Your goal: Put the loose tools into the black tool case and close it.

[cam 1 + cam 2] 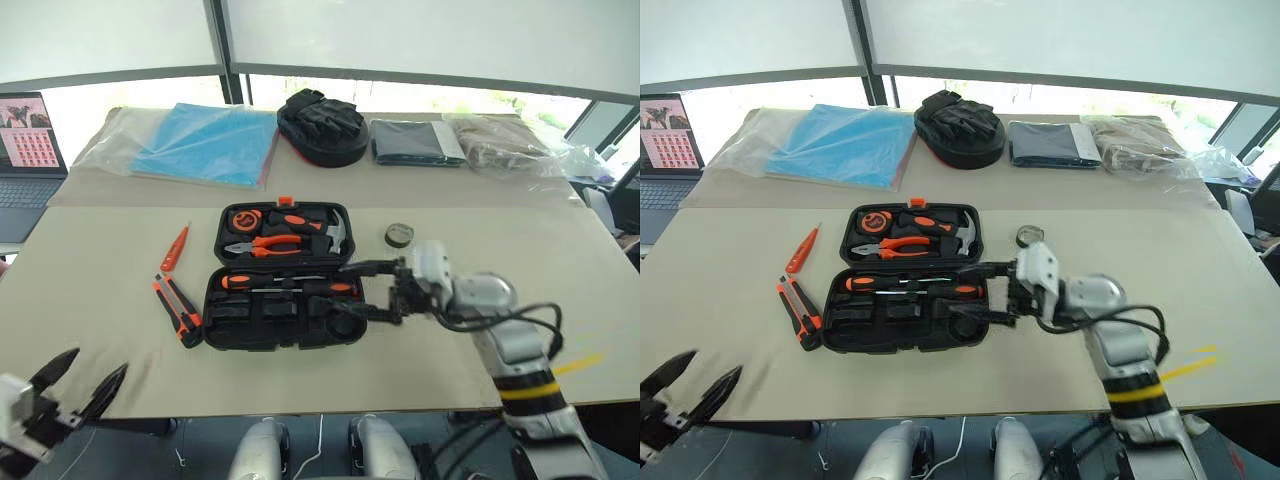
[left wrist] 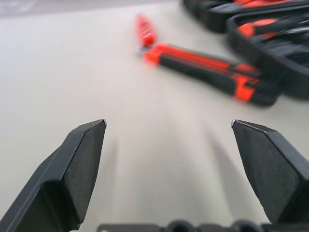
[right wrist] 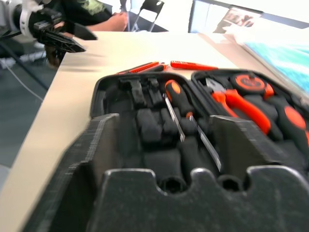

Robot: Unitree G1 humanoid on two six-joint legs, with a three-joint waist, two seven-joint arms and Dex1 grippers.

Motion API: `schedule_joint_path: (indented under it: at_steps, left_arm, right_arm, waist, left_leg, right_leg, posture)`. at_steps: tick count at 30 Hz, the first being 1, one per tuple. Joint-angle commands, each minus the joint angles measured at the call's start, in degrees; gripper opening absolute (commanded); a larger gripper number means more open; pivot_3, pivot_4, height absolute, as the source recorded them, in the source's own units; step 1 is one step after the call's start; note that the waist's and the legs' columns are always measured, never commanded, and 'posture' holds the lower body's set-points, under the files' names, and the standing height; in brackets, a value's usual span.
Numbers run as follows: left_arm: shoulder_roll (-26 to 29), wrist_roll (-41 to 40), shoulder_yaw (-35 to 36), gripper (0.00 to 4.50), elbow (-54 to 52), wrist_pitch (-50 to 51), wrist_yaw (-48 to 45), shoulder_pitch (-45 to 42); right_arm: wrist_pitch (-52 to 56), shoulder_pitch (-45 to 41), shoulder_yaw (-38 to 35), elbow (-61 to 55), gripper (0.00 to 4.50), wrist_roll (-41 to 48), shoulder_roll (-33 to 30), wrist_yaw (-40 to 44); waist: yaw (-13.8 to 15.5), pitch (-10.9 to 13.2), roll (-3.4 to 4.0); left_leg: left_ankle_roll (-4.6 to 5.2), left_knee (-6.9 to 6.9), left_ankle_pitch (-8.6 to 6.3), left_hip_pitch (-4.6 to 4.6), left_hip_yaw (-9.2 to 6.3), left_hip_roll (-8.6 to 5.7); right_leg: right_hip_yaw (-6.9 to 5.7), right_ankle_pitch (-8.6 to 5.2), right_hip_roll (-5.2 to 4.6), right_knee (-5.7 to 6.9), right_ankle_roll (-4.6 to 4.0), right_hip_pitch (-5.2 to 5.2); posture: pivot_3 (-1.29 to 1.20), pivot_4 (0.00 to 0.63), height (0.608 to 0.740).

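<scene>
The black tool case [image 1: 270, 338] lies open mid-table. Its far half holds a hammer, pliers and an orange tape measure. Two screwdrivers [image 1: 290, 283] lie in its near half. Left of the case, on the table, lie the slim orange tester pen [image 1: 175, 247] and the folding knife-like tool [image 1: 178, 310]. The small round dark roll of tape sits off the case's right end. My right gripper [image 1: 345, 290] is open over the case's right end, pointing left, with nothing between its fingers. Down at the table's near left edge, my left gripper [image 1: 96, 363] is open and empty.
Along the far side lie a laptop [image 1: 25, 150], a blue sheet in clear plastic [image 1: 205, 145], a round black pouch with gloves [image 1: 322, 125], a folded grey cloth [image 1: 415, 140] and a clear bag [image 1: 505, 145]. A person's arm [image 3: 113, 21] shows beyond the table's left end.
</scene>
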Motion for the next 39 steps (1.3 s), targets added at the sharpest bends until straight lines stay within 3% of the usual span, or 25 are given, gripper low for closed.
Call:
schedule_joint_path:
  at_steps: [1, 6, 11, 16, 18, 24, 33, 36, 39]
  left_arm:
    - [-0.43, -0.47, 3.76, 4.50, -0.21, 2.60, 6.25, 0.68]
    - [1.59, -5.72, 4.23, 4.50, -5.33, 12.26, 10.21, 0.24]
    - [10.40, -10.60, 1.97, 4.50, -11.54, 29.01, 18.72, -7.06]
    - [23.26, -12.15, -9.53, 4.50, -7.70, 50.51, 28.94, -29.64]
    - [24.44, -12.07, -14.86, 4.50, -3.21, 57.55, 31.53, -40.15]
    - [23.01, -1.33, -30.82, 4.50, 15.30, 58.33, 29.96, -61.50]
    - [18.85, 11.03, -41.13, 4.50, 34.90, 50.51, 24.12, -75.22]
    - [17.80, 12.65, -41.77, 3.77, 37.90, 50.27, 22.09, -76.80]
    - [17.71, 13.85, -41.64, 2.63, 38.12, 50.23, 20.41, -76.52]
  right_arm:
    - [-9.17, 4.94, -7.18, 0.44, 4.41, 3.41, 0.86, -0.89]
    - [-6.42, 8.99, -10.11, -2.33, 4.41, 8.04, 1.67, -4.22]
    - [-6.40, 9.29, -9.72, -6.13, 4.41, 8.98, 2.73, -7.74]
    - [-2.32, 5.44, -9.37, -10.89, 4.41, 10.82, 3.09, -13.89]
    - [-0.80, 3.58, -9.04, -11.95, 4.41, 11.51, 3.68, -16.26]
    - [1.08, 0.38, -6.79, -12.92, 4.41, 10.79, 4.47, -19.06]
    - [1.46, 1.09, -4.75, -14.39, 4.41, 10.70, 4.32, -19.89]
    - [1.21, 2.27, -3.99, -14.79, 4.50, 10.16, 3.55, -18.96]
    - [0.82, 2.93, -3.58, -14.99, 4.50, 9.64, 2.96, -18.25]
  waist:
    - [0.10, -0.02, -0.04]
    - [0.03, -0.06, -0.12]
    - [0.33, -0.05, -0.12]
    - [1.29, 0.02, -0.10]
    - [1.23, 0.02, -0.09]
    - [0.23, 0.03, -0.14]
    - [0.03, 0.05, -0.16]
    - [0.12, 0.05, -0.16]
    - [0.28, 0.04, -0.16]
  left_leg:
    - [0.00, 0.02, 0.00, 0.04, -0.01, 0.01]
    - [-0.01, 0.03, 0.00, 0.17, 0.06, 0.04]
    - [-0.04, 0.02, 0.00, 0.30, 0.05, 0.10]
    - [-0.15, 0.04, 0.08, 0.45, 0.03, 0.02]
    - [-0.17, 0.04, 0.11, 0.51, 0.05, 0.00]
    - [-0.14, -0.04, 0.03, 0.58, 0.03, -0.17]
    - [-0.24, -0.01, -0.07, 0.39, 0.07, -0.11]
    - [-0.24, 0.02, -0.07, 0.44, 0.06, -0.11]
    - [-0.24, 0.05, -0.06, 0.46, 0.04, -0.11]
  right_leg:
    - [-0.01, -0.03, 0.01, 0.00, 0.03, 0.04]
    - [0.07, -0.23, -0.01, 0.03, 0.33, 0.12]
    - [0.05, -0.21, 0.03, 0.19, 0.22, 0.13]
    - [-0.03, 0.08, 0.02, 0.34, 0.13, 0.29]
    - [0.00, 0.21, 0.05, 0.26, 0.21, 0.39]
    - [0.00, 0.27, 0.14, 0.19, 0.40, 0.52]
    - [0.03, 0.22, 0.32, 0.12, 0.31, 0.39]
    - [0.04, 0.21, 0.30, 0.16, 0.32, 0.44]
    - [0.03, 0.21, 0.31, 0.20, 0.33, 0.45]
  posture:
    - [0.00, 0.150, 0.740]
    - [0.00, 0.150, 0.740]
    - [0.00, 0.150, 0.740]
    - [0.00, 0.150, 0.740]
    - [0.00, 0.150, 0.740]
    - [0.00, 0.150, 0.740]
    - [0.00, 0.150, 0.740]
    - [0.00, 0.150, 0.740]
    - [0.00, 0.150, 0.740]
